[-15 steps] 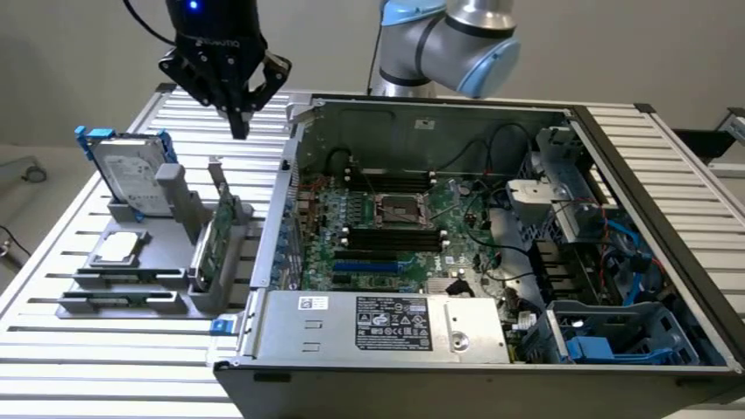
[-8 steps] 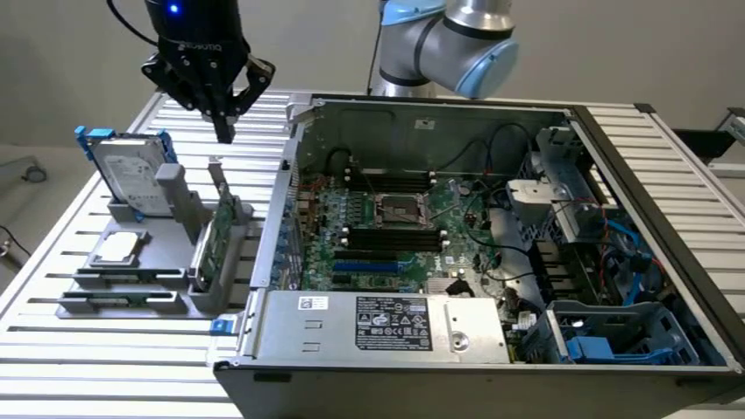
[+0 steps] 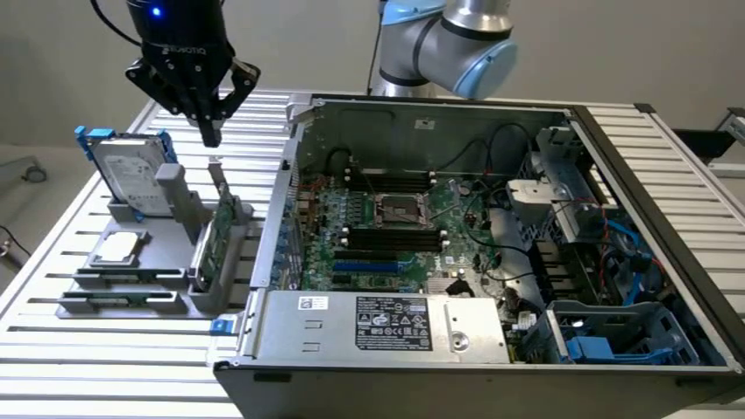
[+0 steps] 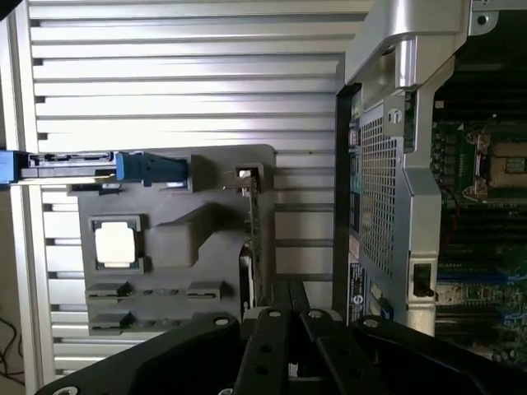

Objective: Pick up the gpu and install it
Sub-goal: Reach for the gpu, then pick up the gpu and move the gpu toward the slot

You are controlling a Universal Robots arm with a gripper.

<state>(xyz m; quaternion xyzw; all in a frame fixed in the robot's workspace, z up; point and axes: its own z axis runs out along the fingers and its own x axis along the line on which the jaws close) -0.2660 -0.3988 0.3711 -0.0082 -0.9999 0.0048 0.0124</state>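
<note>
The gpu (image 3: 216, 237) stands on edge in a slot of the grey holder (image 3: 152, 262), green board face showing, its silver bracket end pointing up toward the far side. In the wrist view the gpu (image 4: 254, 234) appears edge-on as a thin strip. My gripper (image 3: 212, 133) hangs in the air above the card's far end, well apart from it, fingers drawn together to a point with nothing between them. The gripper (image 4: 290, 325) lines up roughly with the card's edge in the wrist view.
The holder also carries a silver hard drive in a blue frame (image 3: 128, 175) and a small square CPU chip (image 3: 117, 249). The open computer case (image 3: 489, 349) lies to the exterior view's right, motherboard (image 3: 396, 227) exposed. All rest on a slatted aluminium table (image 3: 93, 358).
</note>
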